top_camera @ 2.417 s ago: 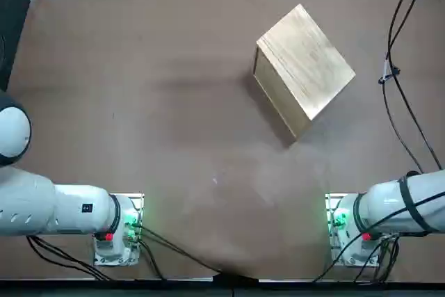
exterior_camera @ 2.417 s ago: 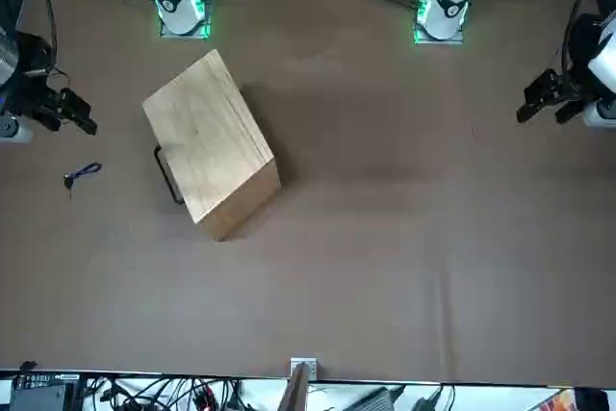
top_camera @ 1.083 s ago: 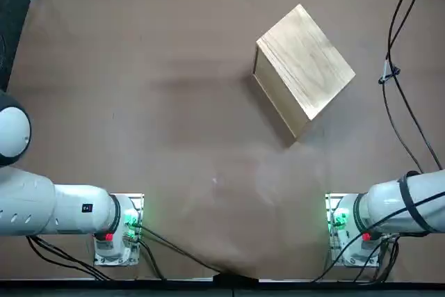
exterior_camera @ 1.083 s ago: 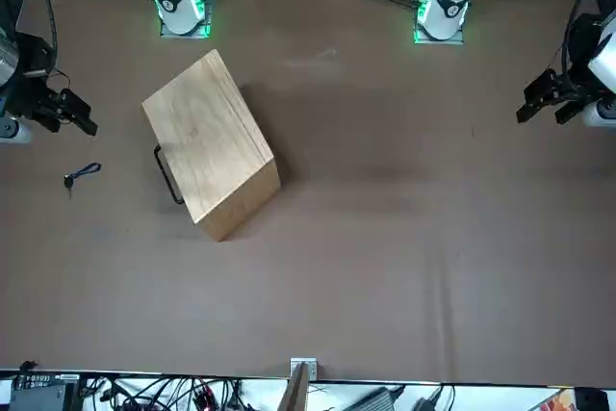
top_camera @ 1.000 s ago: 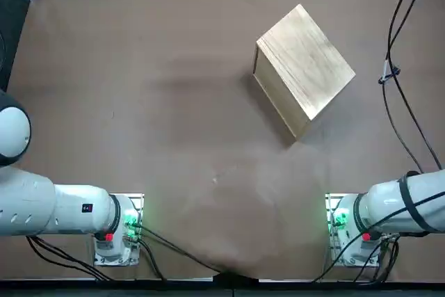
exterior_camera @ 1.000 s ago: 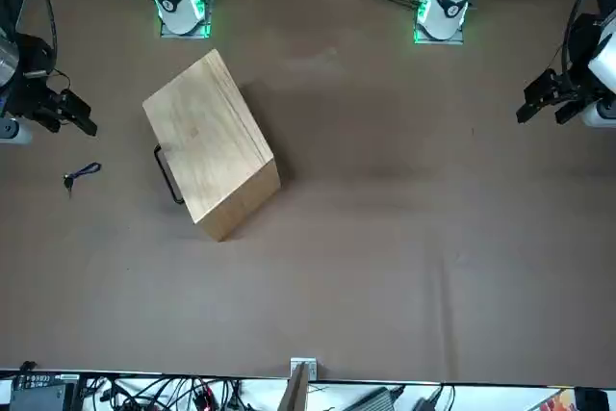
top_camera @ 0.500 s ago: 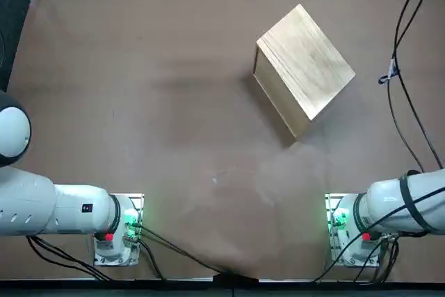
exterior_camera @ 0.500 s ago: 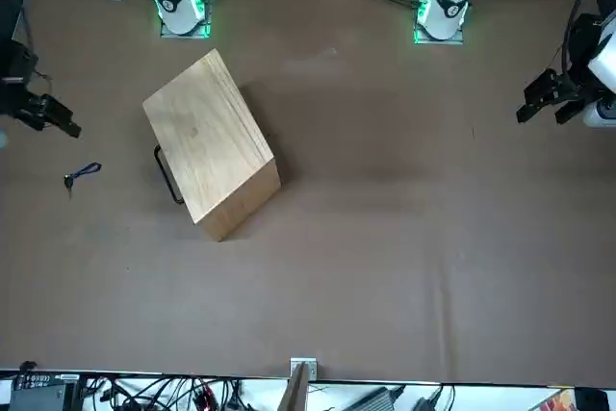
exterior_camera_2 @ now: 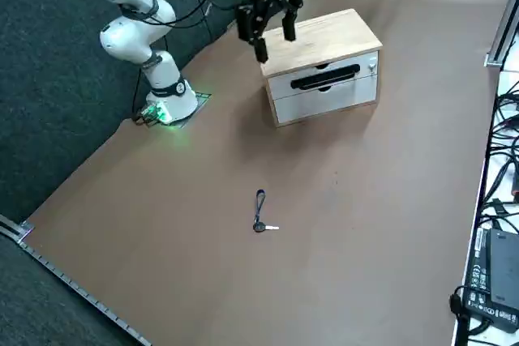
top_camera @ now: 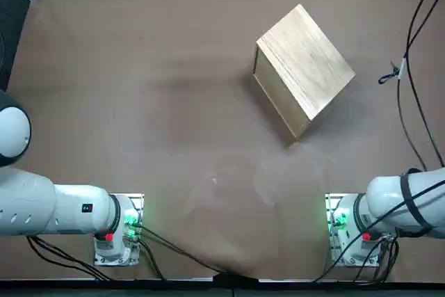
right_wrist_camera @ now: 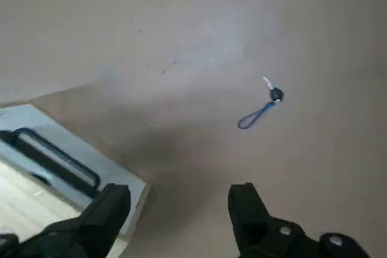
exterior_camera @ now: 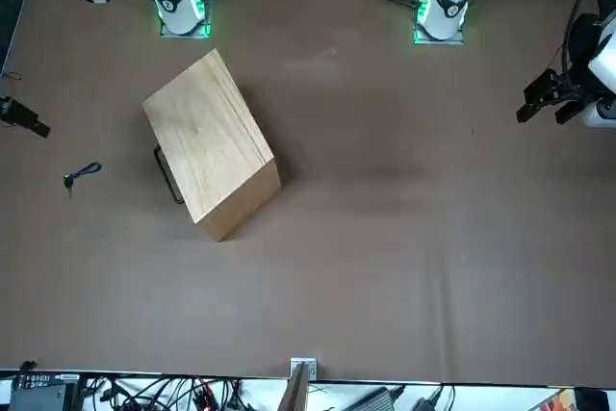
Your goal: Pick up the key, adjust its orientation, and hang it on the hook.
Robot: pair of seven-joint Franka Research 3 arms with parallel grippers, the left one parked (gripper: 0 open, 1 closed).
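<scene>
The key [exterior_camera_2: 261,217], small with a blue cord loop, lies flat on the brown table; it also shows as the key [exterior_camera: 81,173], the key [top_camera: 391,74] and the key [right_wrist_camera: 265,104]. My right gripper [exterior_camera_2: 276,43] hangs high above the table beside the wooden box [exterior_camera_2: 322,63], well apart from the key. Its fingers [right_wrist_camera: 109,208] stand open with nothing between them. In the front view only a tip of the gripper [exterior_camera: 25,121] shows at the edge. A black bar [exterior_camera_2: 324,79] crosses the box's front face; I cannot make out a hook as such.
The wooden box [top_camera: 303,69] sits diagonally on the far right part of the table. Arm bases [top_camera: 345,226] with green lights stand at the near edge. Cables [exterior_camera_2: 500,242] and devices lie along the table's edge. The parked left gripper [exterior_camera: 551,99] hangs at the other side.
My right gripper has pulled up and away, sliding almost out of the front view's edge. Its cable has swung along in the top view. The key and the box have not moved.
</scene>
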